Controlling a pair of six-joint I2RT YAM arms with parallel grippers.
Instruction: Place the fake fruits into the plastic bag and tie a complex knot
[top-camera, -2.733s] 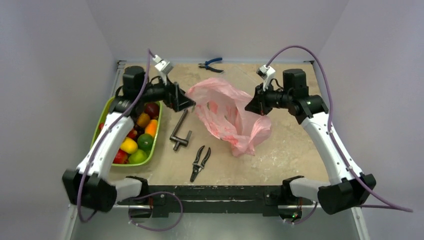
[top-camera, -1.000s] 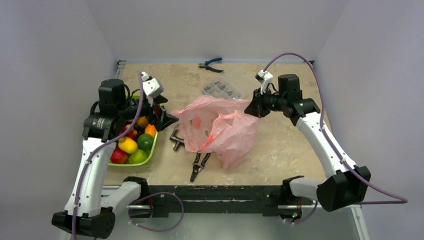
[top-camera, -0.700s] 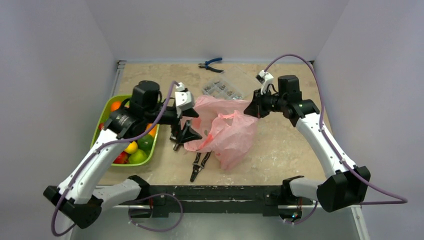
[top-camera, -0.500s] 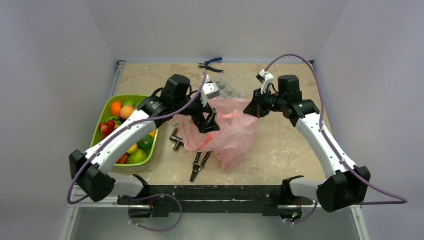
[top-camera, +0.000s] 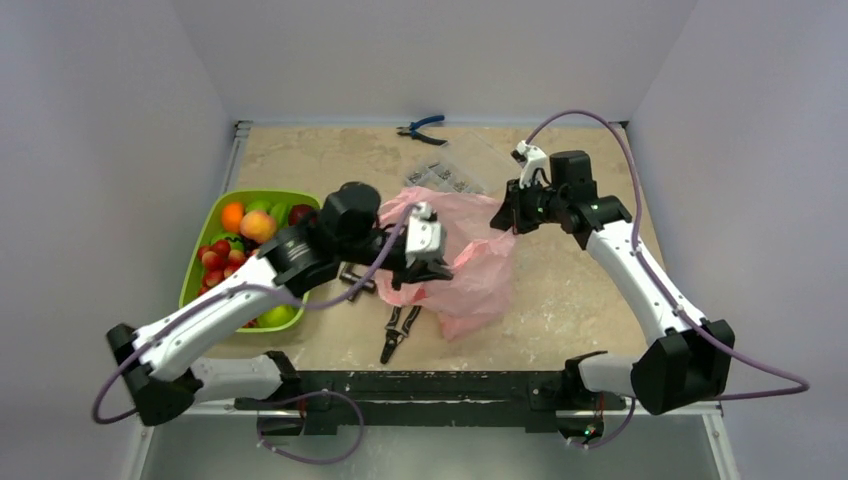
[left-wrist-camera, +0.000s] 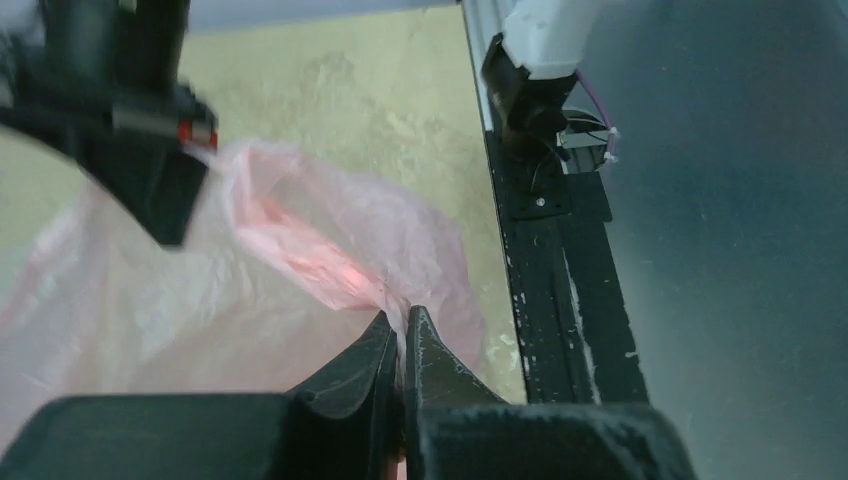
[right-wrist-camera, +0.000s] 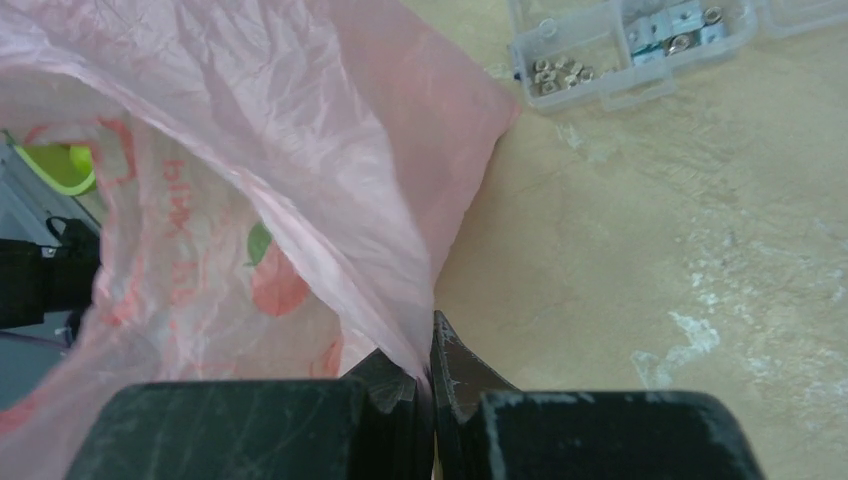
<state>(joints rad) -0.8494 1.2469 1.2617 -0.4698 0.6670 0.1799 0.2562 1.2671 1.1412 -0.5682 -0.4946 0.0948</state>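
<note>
Right now the thin translucent pink plastic bag (top-camera: 478, 275) lies crumpled at the middle of the overhead frame, on the mottled beige table (top-camera: 570, 290), with both arms holding it. The left gripper (top-camera: 432, 268) comes in from the left side of the bag. In its wrist view, at the bottom centre, its two dark fingers are pressed together with a fold of pink film (left-wrist-camera: 300, 250) nipped between the tips (left-wrist-camera: 400, 322). The right gripper (top-camera: 503, 215) holds the bag's upper right edge. Its wrist view shows the jaws closed on a gathered ridge of the film (right-wrist-camera: 300, 170) at the bottom centre (right-wrist-camera: 430, 352), and a printed fruit picture shows through the plastic.

The small glossy fake fruits (top-camera: 245, 228), orange, red, green and peach-coloured, all sit in the lime-green oblong tray (top-camera: 196, 250) at the left of the overhead frame, well apart from the bag's mouth.

Black-handled pliers (top-camera: 398, 330) lie just below the bag. A clear plastic parts box (top-camera: 448, 175) sits just above it and appears again in the upper right of the right wrist view (right-wrist-camera: 620, 50). Blue-handled pliers (top-camera: 421, 127) rest at the far edge, top centre.
</note>
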